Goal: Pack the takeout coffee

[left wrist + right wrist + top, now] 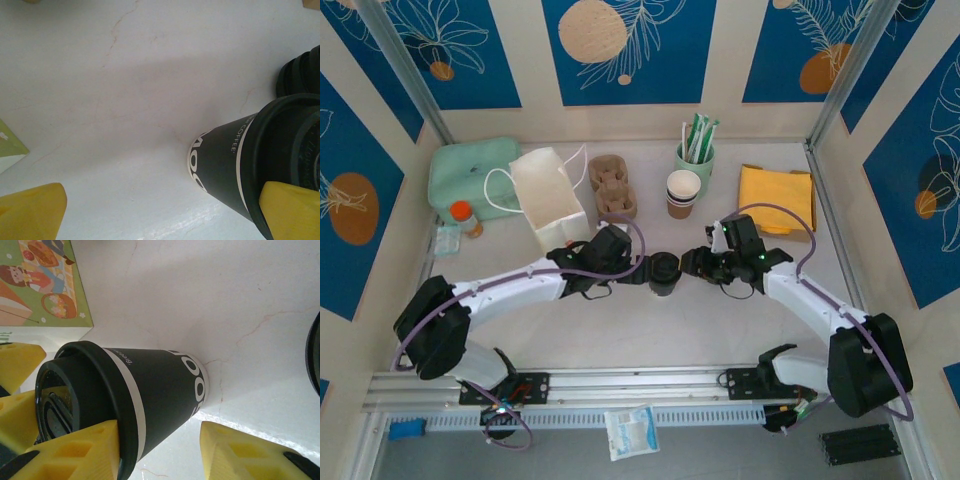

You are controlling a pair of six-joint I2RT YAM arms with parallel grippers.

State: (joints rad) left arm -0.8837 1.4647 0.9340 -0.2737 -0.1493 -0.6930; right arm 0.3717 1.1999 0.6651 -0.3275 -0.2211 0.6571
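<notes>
Two robot arms are closing in from either side on a takeout coffee cup [663,272], which is standing upright on the white table [620,330] midway between them, its black lid [65,375] already pressed on. The right gripper [159,427] is beside the cup with its jaws partly open. One yellow finger [95,450] is lying against the lid's rim while the other is standing clear of the cup's dark wall, so the jaws are beside the cup rather than clamping it. The left gripper [162,187] is hovering with its jaws spread fully and holding nothing, its nearer finger [292,212] just beside the lid.

The packing itself is not yet under way. The white paper bag [548,200] is standing open behind the left arm, and the cardboard cup carrier [612,185] beside it is sitting with nothing in its wells. Both are well apart from the cup. A stack of lidless cups [683,193], a green mug of stirrers [695,150] and a pile of yellow napkins [777,200] are lining the back of the table, and a loose lid [300,75] is lying near the coffee.

Judging by how things lie, the lidding appears finished. What remains is a firm grip, a lift and a carry to the bag or carrier at the back, and the cup will need to stay upright throughout.
</notes>
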